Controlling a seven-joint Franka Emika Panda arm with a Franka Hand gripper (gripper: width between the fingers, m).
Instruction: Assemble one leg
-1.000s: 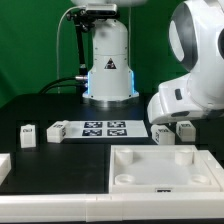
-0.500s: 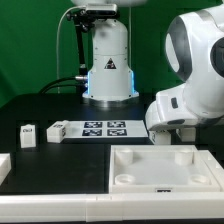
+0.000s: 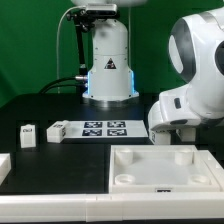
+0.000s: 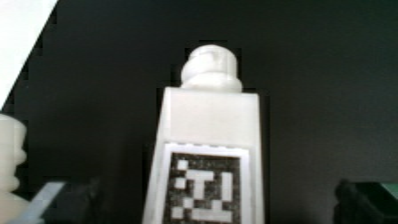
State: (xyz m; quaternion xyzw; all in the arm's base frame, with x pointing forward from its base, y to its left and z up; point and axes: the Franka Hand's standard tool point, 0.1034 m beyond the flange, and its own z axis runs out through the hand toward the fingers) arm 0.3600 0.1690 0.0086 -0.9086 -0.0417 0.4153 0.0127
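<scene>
Okay, tool (image 4: 205, 200) is open, fingers (image 4: 45, 200) straddling the leg (image 4: 210, 120) without contact. The leg lies on the worktop (image 3: 40, 105) at the exterior view's right, just beside the marker board (image 3: 105, 127). We should centre, drop lower, then close squarely on its flat sides.

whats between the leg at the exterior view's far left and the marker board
A second leg, close by the marker board's end; the exterior view shows it.

Your arm (image 3: 195, 75) reaches down at the exterior view's right, its wrist (image 3: 172, 108) bent low. Your gripper (image 4: 205, 198) holds its fingers (image 4: 370, 196) wide apart, gripping nothing.
</scene>
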